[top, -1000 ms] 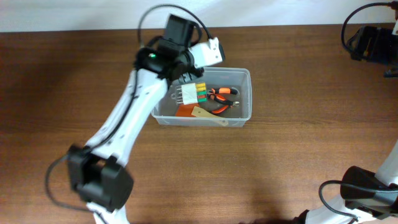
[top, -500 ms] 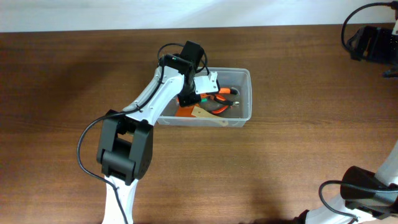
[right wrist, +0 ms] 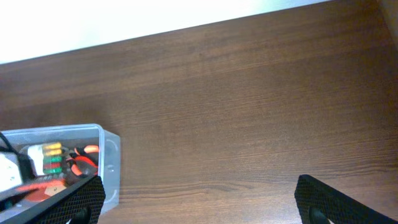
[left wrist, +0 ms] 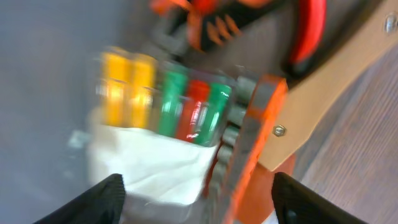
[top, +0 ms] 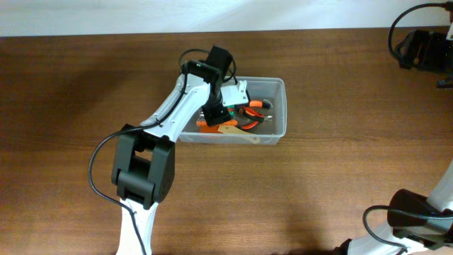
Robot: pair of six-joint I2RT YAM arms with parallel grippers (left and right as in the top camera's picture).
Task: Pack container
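The container is a clear plastic bin at the table's middle; it also shows at the left edge of the right wrist view as the container. My left gripper reaches down inside it and stands open, fingertips wide apart. Just under and ahead of it lies a white holder of yellow, green and red bits, free of the fingers. Orange-and-black pliers, red-handled pliers and a wooden handle also lie in the bin. My right gripper is open over bare table.
The left arm slants from the front left up to the bin. The right gripper with its cables is at the far right corner. The right arm's base is at the front right. Brown wooden tabletop surrounds the bin.
The left gripper came down into the bin with an orange strip, then opened. The strip now lies in the bin. The right gripper has stayed open.
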